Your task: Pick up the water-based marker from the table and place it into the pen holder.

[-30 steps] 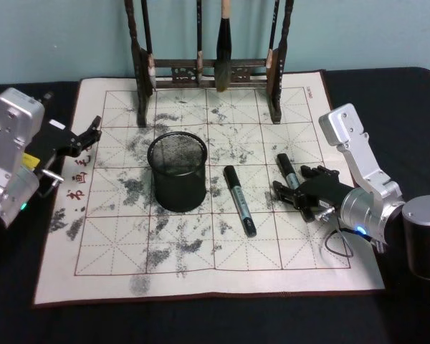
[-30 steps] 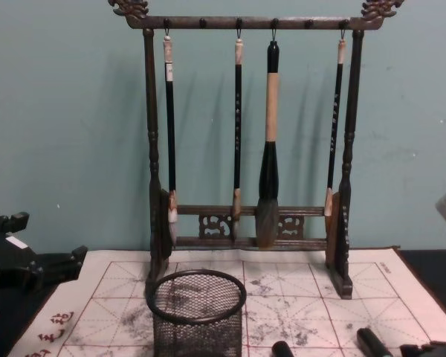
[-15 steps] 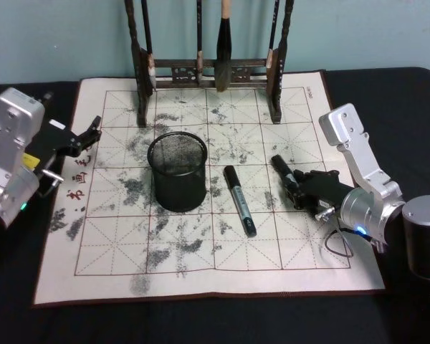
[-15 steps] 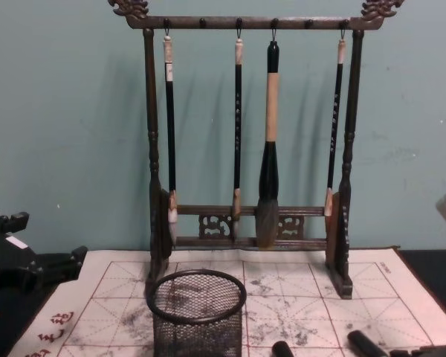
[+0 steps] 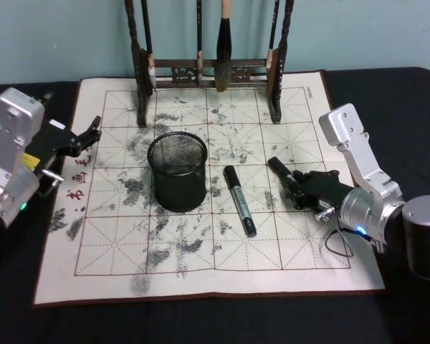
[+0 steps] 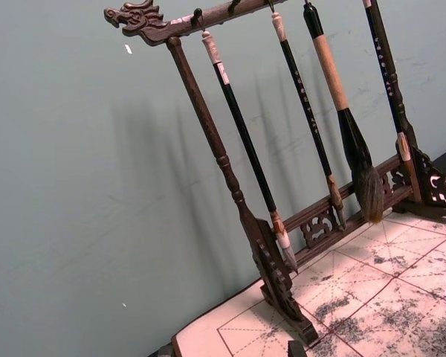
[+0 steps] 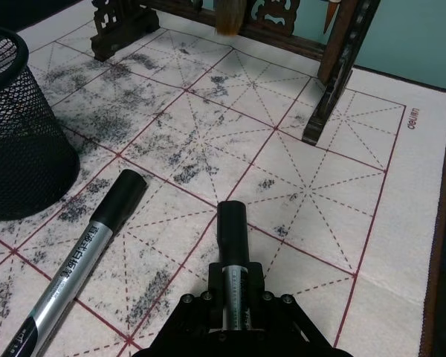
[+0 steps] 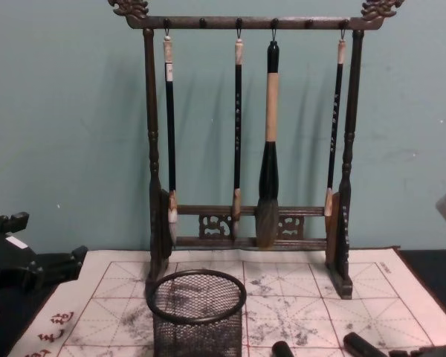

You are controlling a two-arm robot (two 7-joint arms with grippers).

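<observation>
Water-based marker (image 7: 233, 236) clamped between the right gripper (image 7: 235, 303) fingers, which are closed on the barrel behind the cap. Dark cap end sticks out ahead of the fingers. Cannot tell whether the barrel is clear of the mat (image 5: 201, 265) or resting on it.

Long axis, head view: runs from the gripper away from the robot and a little to its left, toward the brush rack (image 5: 208, 72).

Key relation: pen holder (image 5: 177, 172) stands to the robot's left of the held marker, upright, mouth open upward. A second marker (image 5: 240, 201) lies flat on the mat between the two, near the holder but apart from it. Judgement: the carry goes leftward over that second marker, then the barrel has to tip toward vertical to drop in.

Right arm has the job. Left gripper (image 5: 89, 134) is parked at the mat's left edge, well apart from the markers.

Count:
- markers: two (one held, one lying loose)
- pen holder: one
- brush rack: one, with four brushes (image 8: 270, 134) hanging
- mat: one, on the black table (image 5: 387, 93)
</observation>
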